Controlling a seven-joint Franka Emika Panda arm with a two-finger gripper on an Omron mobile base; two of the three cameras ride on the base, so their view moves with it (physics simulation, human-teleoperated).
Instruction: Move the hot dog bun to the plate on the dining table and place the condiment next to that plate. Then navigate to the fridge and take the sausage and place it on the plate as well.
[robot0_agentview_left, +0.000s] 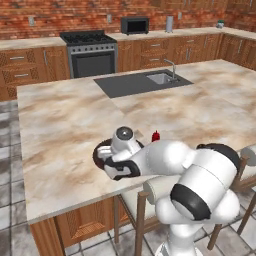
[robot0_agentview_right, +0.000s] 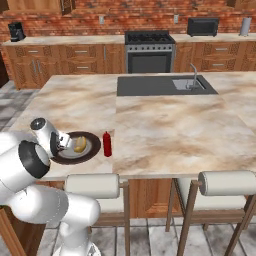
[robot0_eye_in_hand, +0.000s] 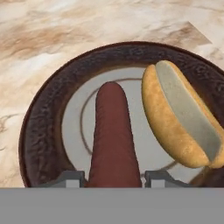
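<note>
My gripper is shut on the sausage, a dark reddish-brown cylinder that points away from me just above the light grey centre of the plate. Whether the sausage touches the plate I cannot tell. To its right in the hand view, the hot dog bun lies on the plate with its pale split facing up. In the right base view the plate sits near the front left edge of the dining table, the bun on it. The red condiment stands upright just right of the plate.
Padded stools stand along the table's near edge, under my arm. A dark inset sink with a faucet lies at the table's far side. Beyond it, a stove and microwave line the brick-backed wall counter.
</note>
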